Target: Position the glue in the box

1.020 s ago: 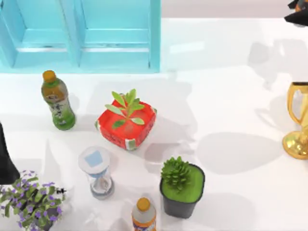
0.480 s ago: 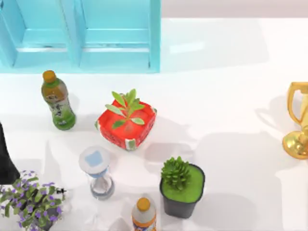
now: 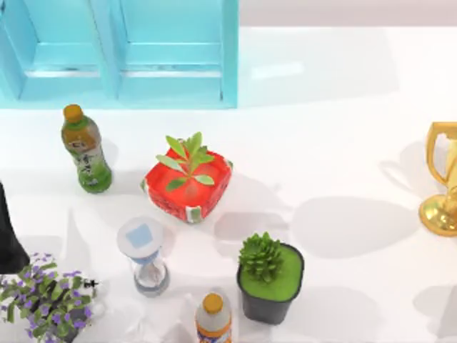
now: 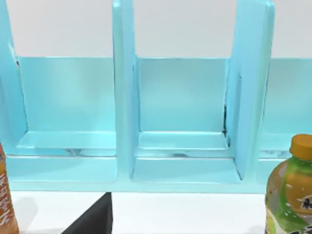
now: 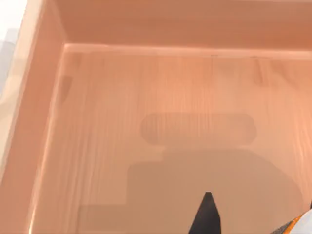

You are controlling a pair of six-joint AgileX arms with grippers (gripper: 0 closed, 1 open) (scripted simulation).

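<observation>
White table (image 3: 343,143) with a turquoise shelf (image 3: 118,50) at its rear. The right arm, seen a second ago beyond the gold trophy (image 3: 443,179), has left the top view. Its wrist camera looks into the wooden box (image 5: 146,122), so release seems near. A white-and-orange sliver (image 5: 300,225) at the frame corner may be the glue; grip state cannot be told.

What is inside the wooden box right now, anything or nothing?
Nothing, in the part shown: the right wrist view looks down into the box, and its wooden floor lies bare, crossed by shadows.
</observation>
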